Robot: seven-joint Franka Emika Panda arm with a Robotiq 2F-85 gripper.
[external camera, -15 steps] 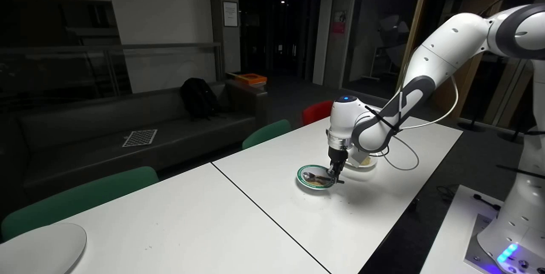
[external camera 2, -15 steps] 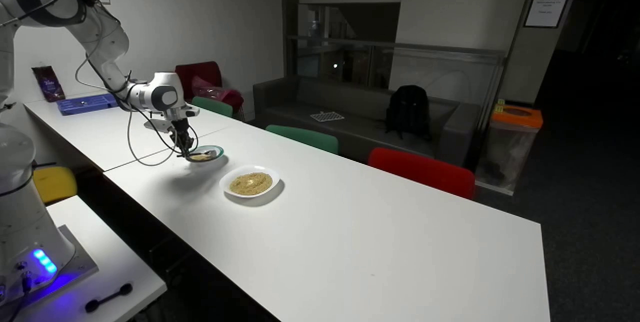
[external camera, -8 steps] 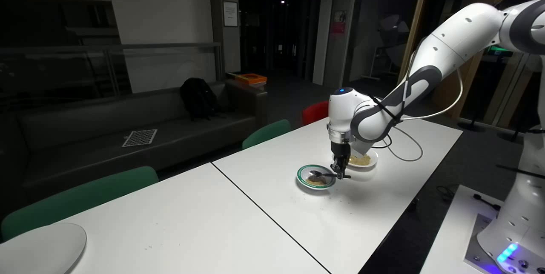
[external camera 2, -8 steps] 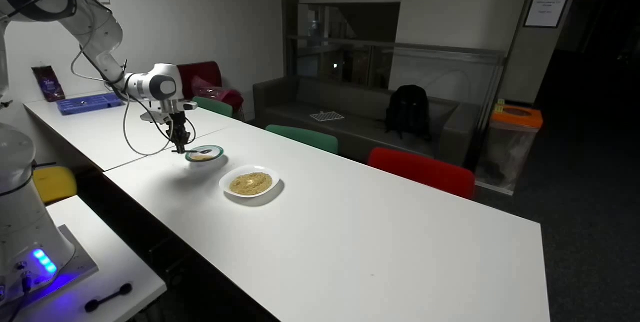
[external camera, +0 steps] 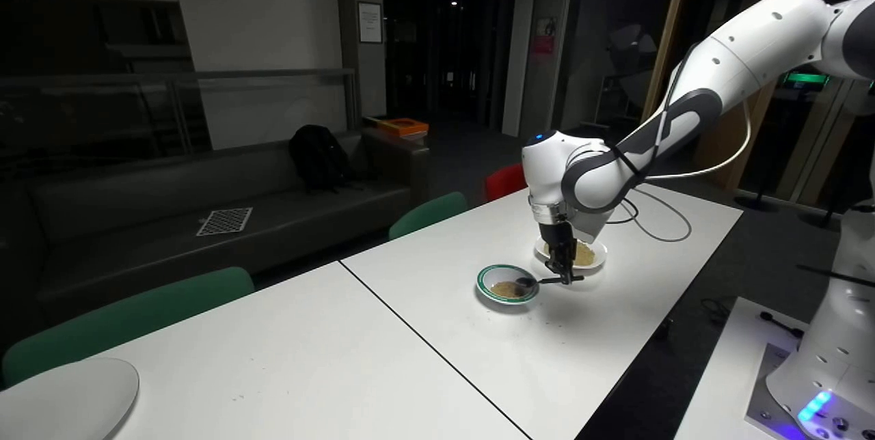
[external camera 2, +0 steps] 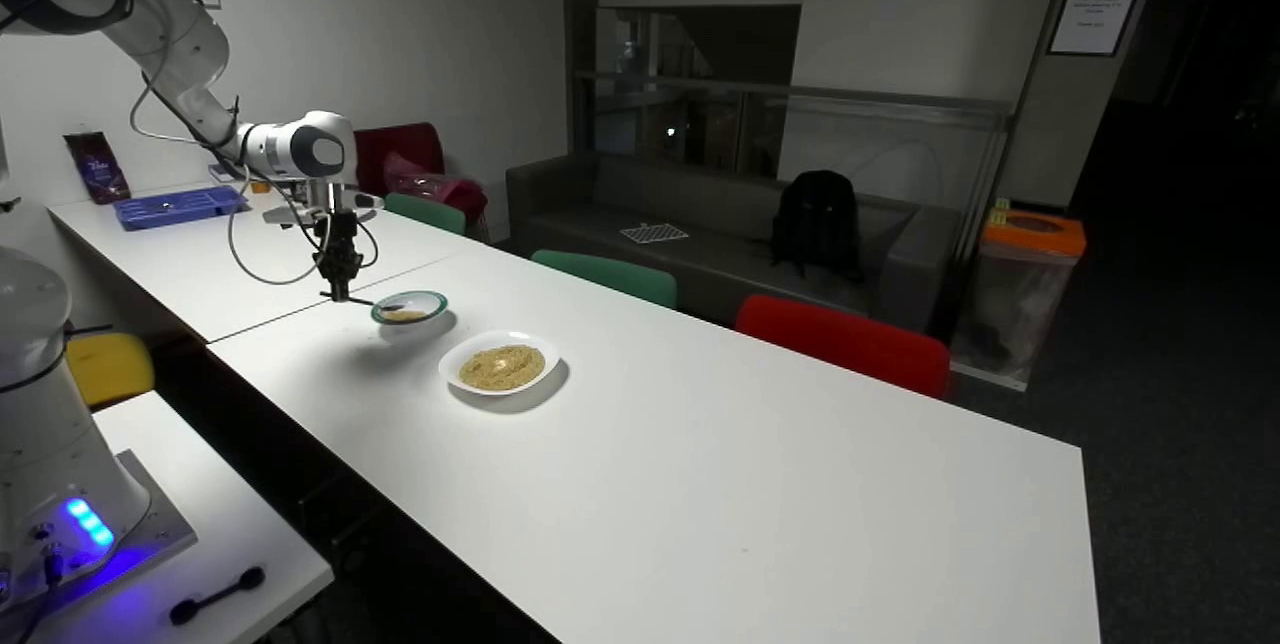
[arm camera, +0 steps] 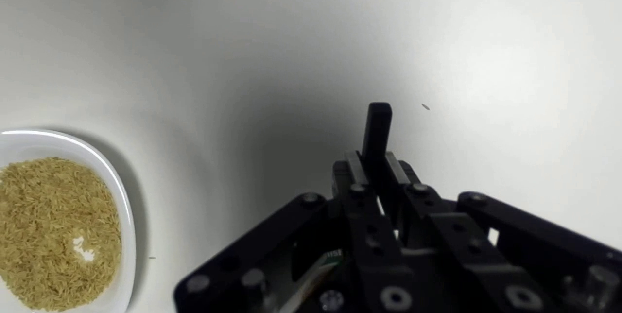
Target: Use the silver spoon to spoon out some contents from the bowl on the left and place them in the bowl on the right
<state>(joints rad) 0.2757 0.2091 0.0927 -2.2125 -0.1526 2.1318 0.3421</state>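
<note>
Your gripper had fingers clamped on dark handle of spoon, short handle end projecting beyond them. Spoon head sat at green-rimmed bowl, on side facing gripper, within or just above rim; both exterior views were too coarse for you to confirm contact. Light-brown grains lay in that bowl. White bowl stood to right of it in both exterior views, holding broad bed of grains with small bare patch. Both bowls rested on table; your wrist view showed loose specks there.
</note>
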